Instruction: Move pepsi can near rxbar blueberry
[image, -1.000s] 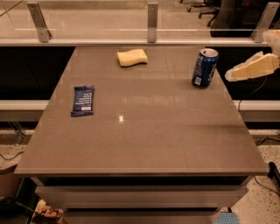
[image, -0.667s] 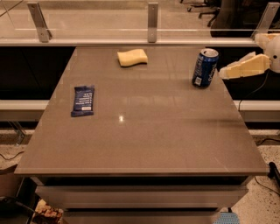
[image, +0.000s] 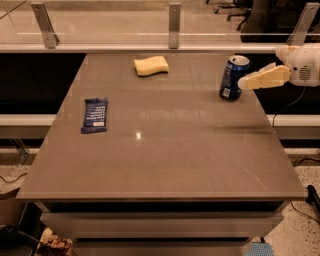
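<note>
With the gripper (image: 245, 81) right beside the upright pepsi can (image: 232, 77) at upper right, its open-or-closed state impossible to tell, it should centre on the can's body before carrying it left to the rxbar blueberry (image: 94, 115).

One cam, high off the near edge of the table (image: 165, 165), tilted down toward the far side; whole top framed. Gripper (image: 248, 81) upper right, by pepsi can (image: 232, 77).

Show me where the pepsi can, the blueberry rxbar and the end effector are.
pepsi can (image: 231, 80): camera view, on its blue side wall.
rxbar blueberry (image: 94, 115): camera view, middle of the wrapper.
end effector (image: 245, 82): camera view, its tip, just right of the can at the right edge of the table (image: 165, 165).
</note>
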